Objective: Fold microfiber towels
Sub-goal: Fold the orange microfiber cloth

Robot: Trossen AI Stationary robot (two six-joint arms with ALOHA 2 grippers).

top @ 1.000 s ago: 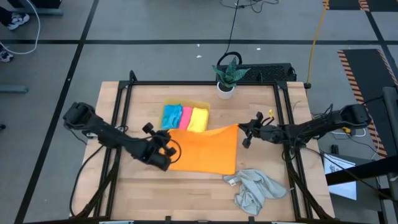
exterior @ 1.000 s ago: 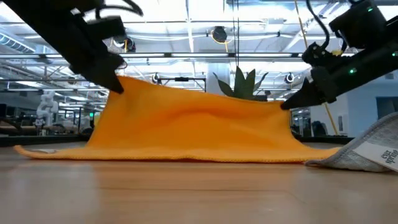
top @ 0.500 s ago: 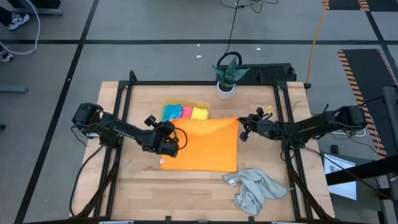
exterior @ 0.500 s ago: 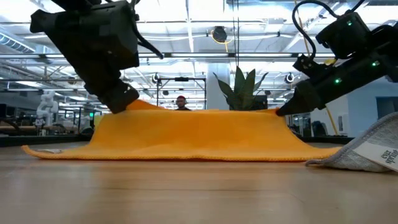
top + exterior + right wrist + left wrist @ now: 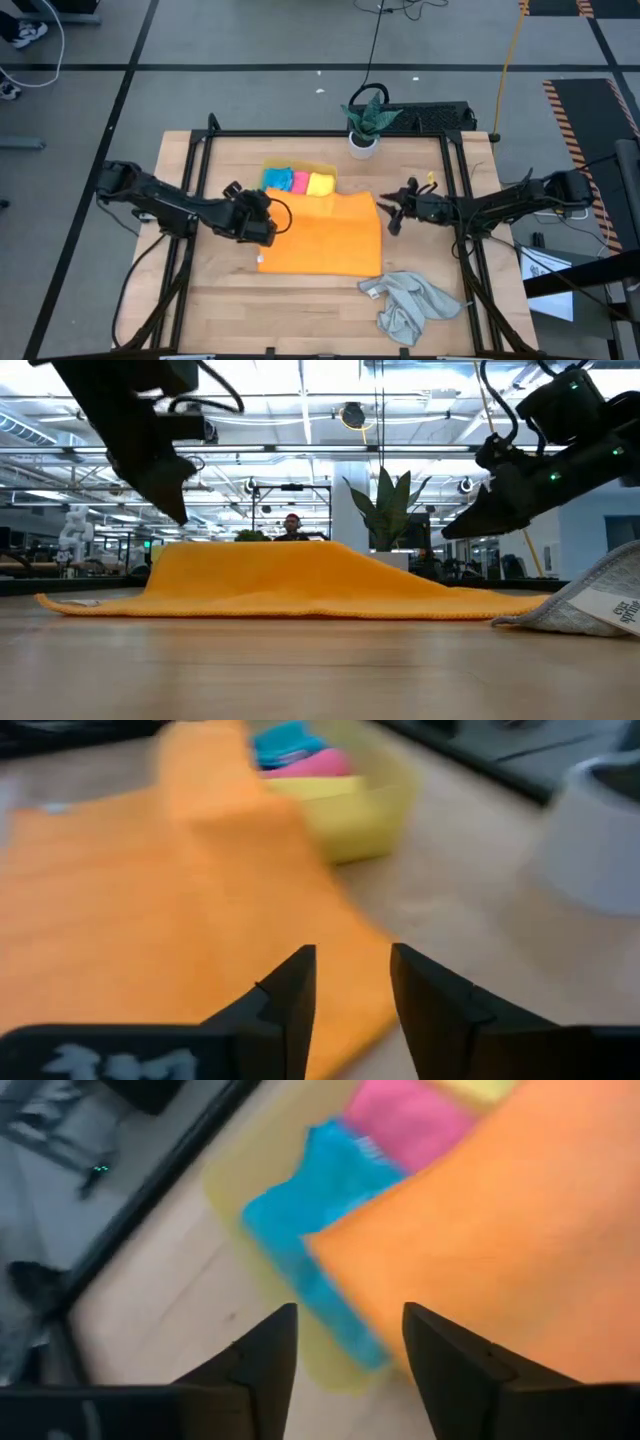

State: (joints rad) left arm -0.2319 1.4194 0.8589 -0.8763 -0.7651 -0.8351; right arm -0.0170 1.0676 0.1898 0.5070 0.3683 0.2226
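The orange microfiber towel [image 5: 325, 238] lies on the table, spread in a single layer, with its far edge resting on the near side of the yellow tray [image 5: 327, 165]. In the low view the orange towel [image 5: 290, 580] humps up at its far side. My left gripper [image 5: 268, 214] hangs open just above the towel's far left corner [image 5: 330, 1245]. My right gripper [image 5: 392, 212] is open beside the towel's far right corner [image 5: 300, 830]. Neither touches it. The blue [image 5: 276, 181], pink [image 5: 299, 181] and yellow [image 5: 320, 183] towels sit folded in the tray. The grey towel [image 5: 410, 300] lies crumpled at the near right.
A potted plant [image 5: 365, 125] in a white pot stands at the far edge behind the tray. The black frame rails [image 5: 195, 200] run along both sides of the table. Bare wood shows at the near left [image 5: 230, 310].
My left gripper lowered the orange towel's far left corner toward the tray. Both grippers then opened and let go, and the held-up edge dropped onto the tray's near side. My left gripper has shifted a little, and my right has drawn back slightly.
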